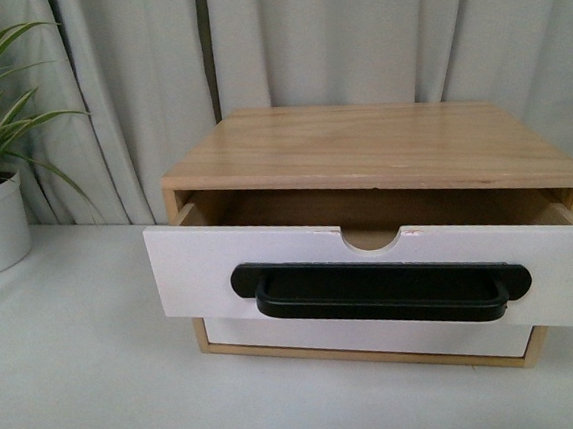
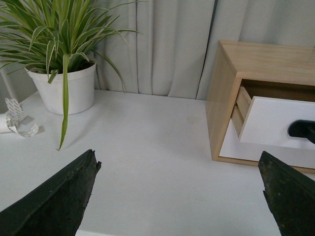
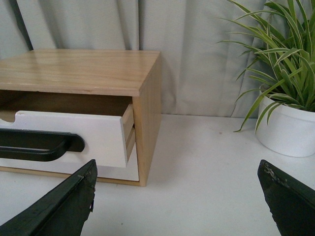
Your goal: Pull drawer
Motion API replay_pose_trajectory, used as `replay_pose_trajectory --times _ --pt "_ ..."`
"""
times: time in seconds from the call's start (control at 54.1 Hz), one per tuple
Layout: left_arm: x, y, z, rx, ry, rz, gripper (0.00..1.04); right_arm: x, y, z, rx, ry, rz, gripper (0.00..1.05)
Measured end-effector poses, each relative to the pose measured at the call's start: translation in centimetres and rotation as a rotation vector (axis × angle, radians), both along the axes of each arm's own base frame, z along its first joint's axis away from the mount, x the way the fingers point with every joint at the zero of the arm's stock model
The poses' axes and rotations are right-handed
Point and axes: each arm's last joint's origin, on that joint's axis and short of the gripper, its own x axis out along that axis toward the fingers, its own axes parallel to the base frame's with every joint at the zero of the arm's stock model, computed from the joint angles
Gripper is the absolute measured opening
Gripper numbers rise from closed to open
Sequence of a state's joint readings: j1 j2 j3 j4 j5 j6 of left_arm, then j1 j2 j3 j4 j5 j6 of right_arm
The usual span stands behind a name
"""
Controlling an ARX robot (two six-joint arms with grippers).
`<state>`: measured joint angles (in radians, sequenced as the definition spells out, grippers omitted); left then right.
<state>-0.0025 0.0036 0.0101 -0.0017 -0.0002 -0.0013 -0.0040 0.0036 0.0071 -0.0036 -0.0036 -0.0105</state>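
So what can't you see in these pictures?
- Inside of the drawer: front view, hidden by its own white front.
- Lower drawer front: mostly covered by the pulled-out drawer.
- Handle: left wrist view, cut off by the edge.
- Small white thing by the plant pot: cut off, unclear.

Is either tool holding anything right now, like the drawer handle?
Nothing is held. The left tool and right tool are both open over bare table, clear of the drawer and its black handle.
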Motion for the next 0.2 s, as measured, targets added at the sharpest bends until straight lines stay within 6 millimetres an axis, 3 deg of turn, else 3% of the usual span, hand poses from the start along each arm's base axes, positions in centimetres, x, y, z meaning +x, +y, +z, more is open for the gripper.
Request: replay_pose_trajectory --times 0.203 --pt "0.0 0.0 0.0 0.0 0.0 0.0 0.99 0.0 0.0 0.0 0.0 0.0 0.0 0.96"
